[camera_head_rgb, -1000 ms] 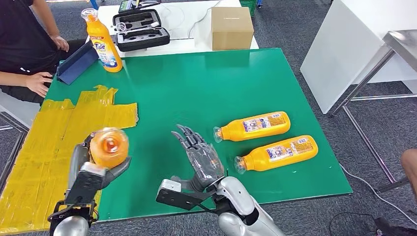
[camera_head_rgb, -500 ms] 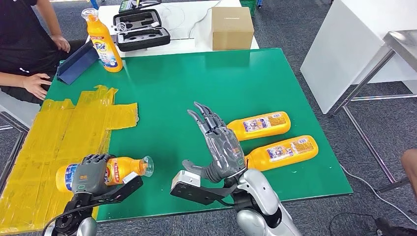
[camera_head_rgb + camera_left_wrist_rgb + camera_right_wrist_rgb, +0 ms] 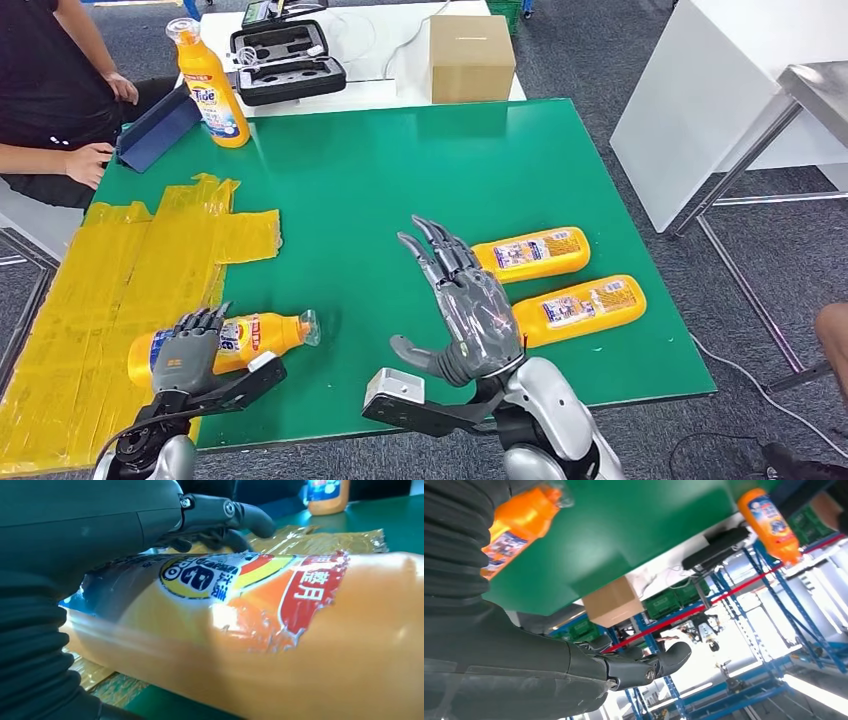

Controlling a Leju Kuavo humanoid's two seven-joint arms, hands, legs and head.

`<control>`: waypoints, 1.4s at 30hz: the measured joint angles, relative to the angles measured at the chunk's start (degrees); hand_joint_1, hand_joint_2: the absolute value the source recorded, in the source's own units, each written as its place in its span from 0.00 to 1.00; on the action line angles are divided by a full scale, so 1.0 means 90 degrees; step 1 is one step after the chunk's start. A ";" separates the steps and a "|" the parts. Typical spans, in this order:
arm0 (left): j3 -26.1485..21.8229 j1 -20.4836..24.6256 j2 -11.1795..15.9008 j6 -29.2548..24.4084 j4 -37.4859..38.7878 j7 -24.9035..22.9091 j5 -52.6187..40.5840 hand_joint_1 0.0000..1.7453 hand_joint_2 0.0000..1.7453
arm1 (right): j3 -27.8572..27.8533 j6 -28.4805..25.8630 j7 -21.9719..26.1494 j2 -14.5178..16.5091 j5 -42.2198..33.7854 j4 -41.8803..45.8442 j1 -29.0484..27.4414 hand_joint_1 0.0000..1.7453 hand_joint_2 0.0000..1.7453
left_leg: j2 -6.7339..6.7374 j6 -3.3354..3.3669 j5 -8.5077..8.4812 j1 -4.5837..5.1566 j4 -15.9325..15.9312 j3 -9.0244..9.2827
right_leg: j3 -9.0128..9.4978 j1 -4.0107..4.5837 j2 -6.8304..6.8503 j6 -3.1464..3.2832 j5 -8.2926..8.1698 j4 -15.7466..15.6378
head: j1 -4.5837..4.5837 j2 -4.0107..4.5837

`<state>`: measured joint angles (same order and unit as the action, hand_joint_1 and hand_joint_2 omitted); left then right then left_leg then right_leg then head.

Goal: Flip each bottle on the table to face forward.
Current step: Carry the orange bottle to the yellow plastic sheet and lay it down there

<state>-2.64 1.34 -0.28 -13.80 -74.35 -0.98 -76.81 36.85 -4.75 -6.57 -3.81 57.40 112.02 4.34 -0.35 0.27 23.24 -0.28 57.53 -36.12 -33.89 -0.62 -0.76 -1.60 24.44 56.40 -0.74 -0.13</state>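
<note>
Up at the far end, on the white table [image 3: 400, 85] behind the green one, an open black case [image 3: 285, 60] shows moulded dark compartments with small pale pieces in them that are too small to make out; a plain closed cardboard box [image 3: 472, 55] stands beside it. A blue folder-like stand [image 3: 155, 130] leans at the far left corner of the green table [image 3: 400, 180], near a person's hand [image 3: 88, 162].

Four smooth orange plastic bottles with printed labels are in play. One upright bottle [image 3: 210, 85] stands at the far left corner, its label facing the robot. Two lie on their sides at the right, parallel and close together: the farther lying bottle [image 3: 535, 252] and the nearer lying bottle [image 3: 580, 308], both with labels up and necks pointing left. The fourth, the just-released bottle [image 3: 235, 342], lies on its side at the near left, its base over the crinkled yellow tape patch [image 3: 120, 290] and its clear cap pointing right over the green surface.

The left hand [image 3: 187, 350] is open over the just-released bottle's labelled middle, dark fingers [image 3: 225, 517] extended across its top; the left wrist view shows the glossy label close against the hand. The right hand [image 3: 470, 305] holds nothing, fingers spread and pointing away, raised in front of the necks of the two lying bottles, without visible contact.
</note>
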 joint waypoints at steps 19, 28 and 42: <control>-0.0486 -0.0470 -0.0094 -0.1236 -0.0609 0.0610 0.0637 0.00 0.00 | -0.0787 0.0028 0.0174 -0.0791 0.0302 0.0338 -0.0946 0.00 1.00 | 0.0003 0.0000 0.0002 0.0000 0.0001 -0.0002 | -0.0005 0.0000 0.0000 0.0000 0.0000 -0.0002 | -0.0001 0.0000; -0.0756 -0.1347 -0.0858 -0.1736 -0.3001 0.2307 0.3818 0.00 0.00 | -0.1841 -0.0477 0.0452 -0.1449 0.0307 0.0691 -0.2203 0.00 1.00 | 0.0000 0.0028 0.0029 0.0012 0.0001 -0.0008 | -0.0006 -0.0014 0.0000 -0.0006 0.0004 -0.0012 | -0.0001 0.0000; -0.0542 -0.2197 -0.1248 0.0720 -0.4657 0.2288 0.7607 0.00 0.00 | -0.5060 0.0642 0.0885 -0.1795 -0.0258 0.0857 -0.3983 0.00 1.00 | -0.0010 0.0029 0.0043 0.0017 0.0001 0.0008 | 0.0003 -0.0017 0.0000 -0.0024 0.0017 -0.0014 | -0.0003 0.0000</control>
<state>-7.52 -18.43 -11.52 -7.32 -116.26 19.62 -8.34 -8.69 1.02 1.39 -19.97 55.08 119.73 -31.50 -0.44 0.54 23.63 -0.13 57.54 -36.05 -33.86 -0.78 -0.76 -1.82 24.59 56.28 -0.76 -0.13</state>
